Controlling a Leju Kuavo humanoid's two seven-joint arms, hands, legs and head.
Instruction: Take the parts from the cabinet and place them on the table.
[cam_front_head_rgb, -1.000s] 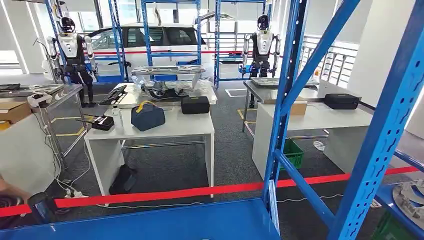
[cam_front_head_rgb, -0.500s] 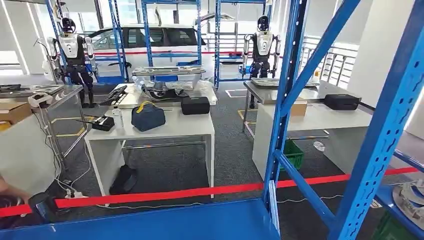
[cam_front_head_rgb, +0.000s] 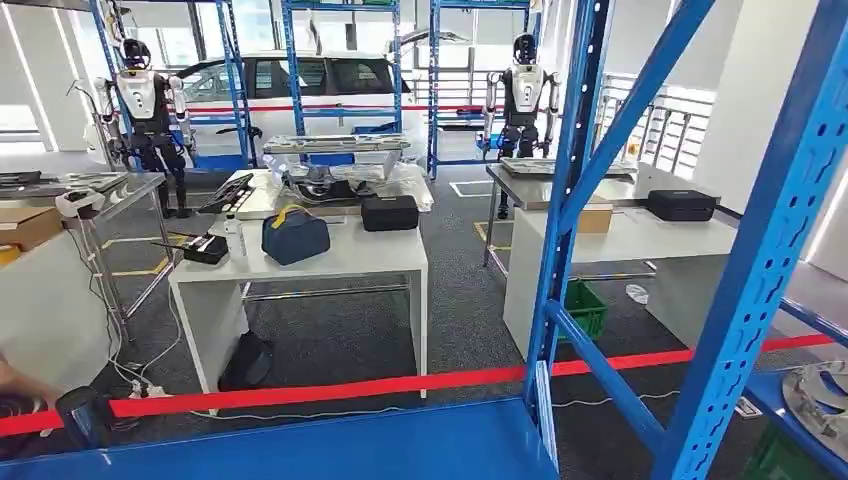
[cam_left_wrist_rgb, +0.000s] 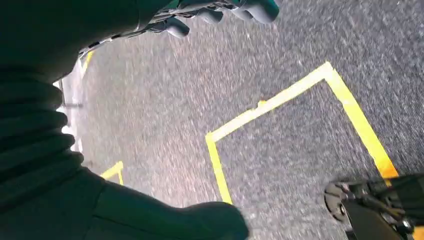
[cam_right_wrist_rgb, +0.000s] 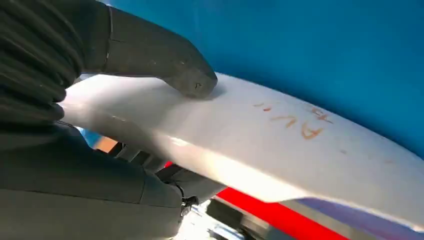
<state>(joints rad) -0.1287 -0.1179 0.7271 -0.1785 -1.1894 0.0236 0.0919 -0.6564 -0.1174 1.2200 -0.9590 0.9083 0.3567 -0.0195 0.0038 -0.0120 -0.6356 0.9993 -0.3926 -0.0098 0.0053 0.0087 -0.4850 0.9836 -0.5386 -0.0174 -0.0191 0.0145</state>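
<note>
Floor (cam_left_wrist_rgb: 300, 75) with yellow tape lines (cam_left_wrist_rgb: 280, 100) lies under my left hand (cam_left_wrist_rgb: 65, 150), which dangles empty with fingers loosely apart, while further right my right hand (cam_right_wrist_rgb: 75, 110) clamps a pale part (cam_right_wrist_rgb: 260, 145), thumb pressed on its top face and fingers tucked beneath, close against the blue cabinet (cam_front_head_rgb: 560, 200). Risk, I'd say, is that long smooth part pivoting or clipping a cabinet post as I turn toward the white table (cam_front_head_rgb: 340, 262). Its far end runs out of frame, and my lower fingers are mostly hidden.
</note>
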